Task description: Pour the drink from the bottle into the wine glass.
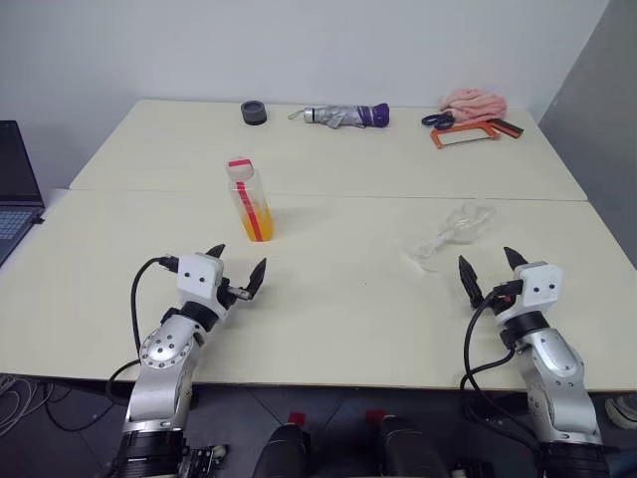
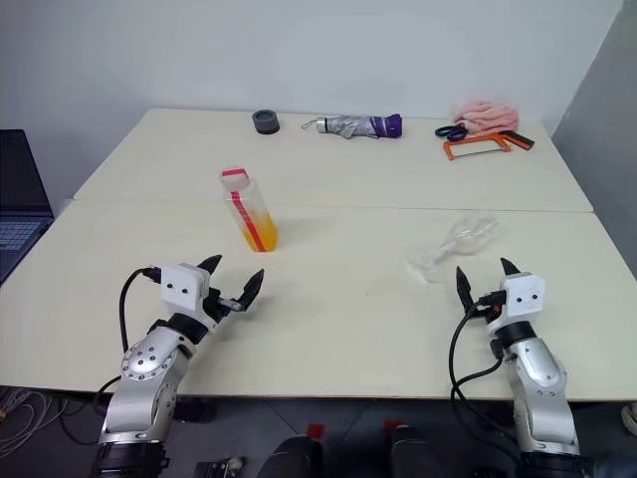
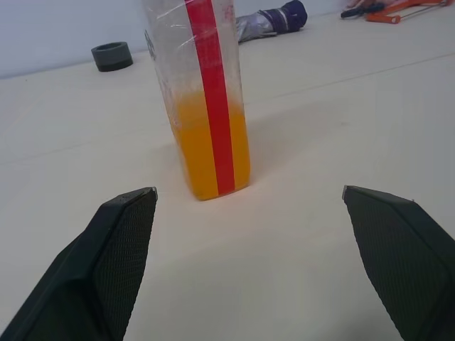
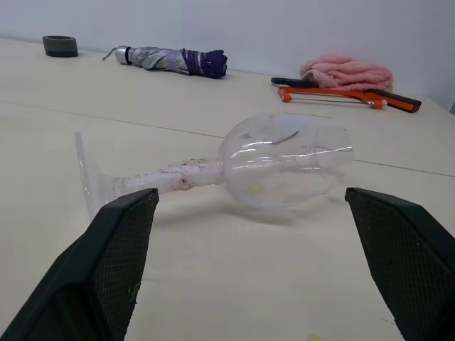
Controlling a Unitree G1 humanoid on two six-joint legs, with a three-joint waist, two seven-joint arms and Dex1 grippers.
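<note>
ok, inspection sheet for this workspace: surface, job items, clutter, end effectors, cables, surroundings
Surface: two cream tables pushed together.
Job's things: clear square plastic bottle with red cap, upright, part full of orange drink; clear stemmed wine glass lying on its side.
Clutter: dark tape roll, folded grey-purple umbrella, scissors, orange hacksaw, pink cloth, all at far edge.
End effectors: left end effector open in front of bottle; right end effector open in front of glass; both empty.
Cables: black leads along both arms.
Surroundings: laptop on left, white wall.
</note>
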